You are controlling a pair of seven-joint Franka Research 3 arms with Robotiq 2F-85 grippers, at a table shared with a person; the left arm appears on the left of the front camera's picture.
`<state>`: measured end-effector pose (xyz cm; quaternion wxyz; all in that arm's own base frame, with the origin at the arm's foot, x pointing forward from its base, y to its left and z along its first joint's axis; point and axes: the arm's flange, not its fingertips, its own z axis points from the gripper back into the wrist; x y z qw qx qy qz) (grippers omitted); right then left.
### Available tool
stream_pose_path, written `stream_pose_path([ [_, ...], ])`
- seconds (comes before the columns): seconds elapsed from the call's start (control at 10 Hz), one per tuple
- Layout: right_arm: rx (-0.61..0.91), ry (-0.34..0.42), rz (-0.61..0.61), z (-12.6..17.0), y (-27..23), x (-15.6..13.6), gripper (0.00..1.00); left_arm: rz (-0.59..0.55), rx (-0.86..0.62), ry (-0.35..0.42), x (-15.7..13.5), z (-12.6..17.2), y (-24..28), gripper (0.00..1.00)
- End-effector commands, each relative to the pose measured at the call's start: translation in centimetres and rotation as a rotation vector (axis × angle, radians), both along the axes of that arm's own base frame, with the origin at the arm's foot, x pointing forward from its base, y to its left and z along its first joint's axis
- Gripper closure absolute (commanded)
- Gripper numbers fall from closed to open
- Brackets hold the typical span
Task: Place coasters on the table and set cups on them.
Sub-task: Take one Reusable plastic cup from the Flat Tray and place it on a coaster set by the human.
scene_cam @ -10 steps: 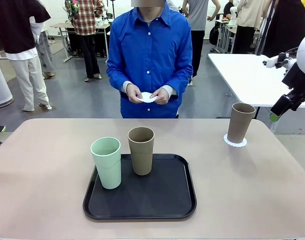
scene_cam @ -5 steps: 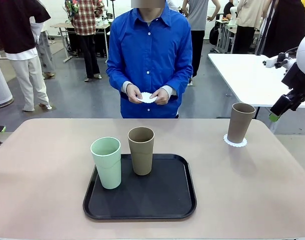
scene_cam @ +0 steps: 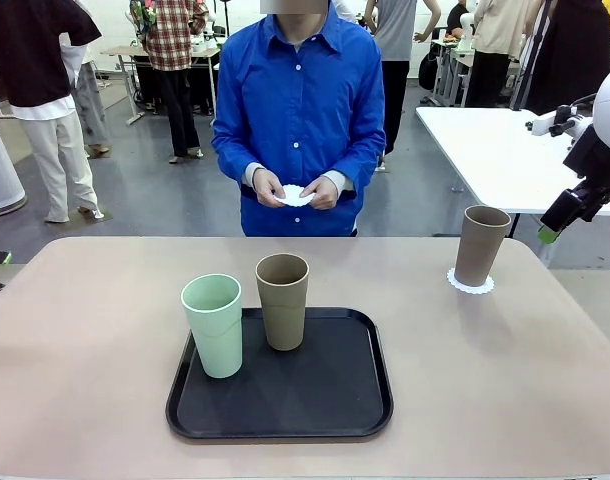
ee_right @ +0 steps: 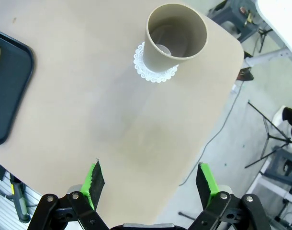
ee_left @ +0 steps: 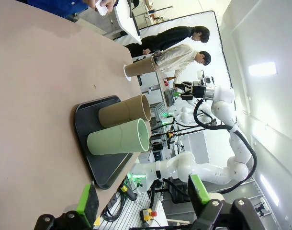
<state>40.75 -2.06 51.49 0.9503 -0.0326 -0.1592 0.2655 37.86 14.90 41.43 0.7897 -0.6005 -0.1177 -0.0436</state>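
Tan cup (scene_cam: 482, 243) on doily (scene_cam: 470, 284) | left claw (ee_left: 142, 197) and right claw (ee_right: 151, 181) spread, empty | wait till person (scene_cam: 300, 110) lays next doily (scene_cam: 295, 195), then centre mint cup (scene_cam: 214, 325) upright on it.

One coaster (scene_cam: 471, 290) sits mostly hidden — under tan cup (scene_cam: 482, 245).

One second on, no change can be made out at the table (scene_cam: 85, 330). The person's hands (scene_cam: 269, 187) hold the white coaster (scene_cam: 295, 196) exactly as before. The three cups (scene_cam: 215, 325) have not shifted, and the right tool (scene_cam: 548, 234) hangs in the same spot beyond the table's far corner.
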Motion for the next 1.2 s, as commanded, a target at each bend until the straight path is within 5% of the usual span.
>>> stream_pose_path([
  [0.0, -0.020, -0.010, -0.004, 0.0, 0.0, 0.3, 0.00, -0.002, -0.007, -0.010, -0.1, 0.1, 0.1, 0.00],
  [0.5, 0.000, 0.000, 0.000, 0.0, 0.0, 0.0, 0.00, -0.002, -0.007, -0.010, -0.1, 0.1, 0.1, 0.00],
  [0.6, 0.063, 0.076, -0.060, -0.9, -2.7, 0.7, 0.00, -0.002, -0.007, -0.010, -0.1, 0.1, 0.1, 0.00],
  [1.1, 0.838, 0.301, 0.004, -5.1, -16.8, 4.0, 0.00, -0.002, -0.007, -0.010, -0.1, 0.1, 0.1, 0.00],
])
